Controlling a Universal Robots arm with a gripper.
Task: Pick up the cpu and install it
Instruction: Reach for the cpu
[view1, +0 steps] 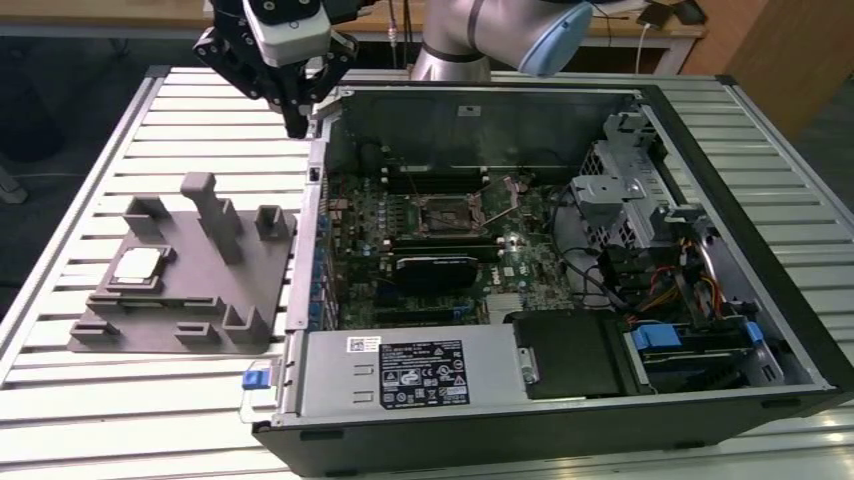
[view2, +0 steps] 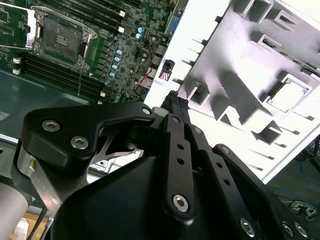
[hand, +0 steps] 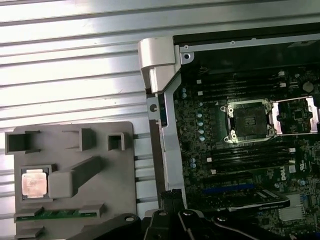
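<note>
While the gripper hovers, the cpu lies well apart.

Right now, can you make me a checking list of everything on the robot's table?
Surface: ribbed metal table, carrying an open computer case and a grey holder tray.
Job's things: cpu lying in the tray, untouched; socket on the motherboard open and empty.
Clutter: nothing seen.
Grippers: gripper shut, holding nothing, above the case's edge nearest the tray.
Cables: coloured wires inside the case, at the exterior view's right.
Surroundings: wooden furniture behind the table.
</note>
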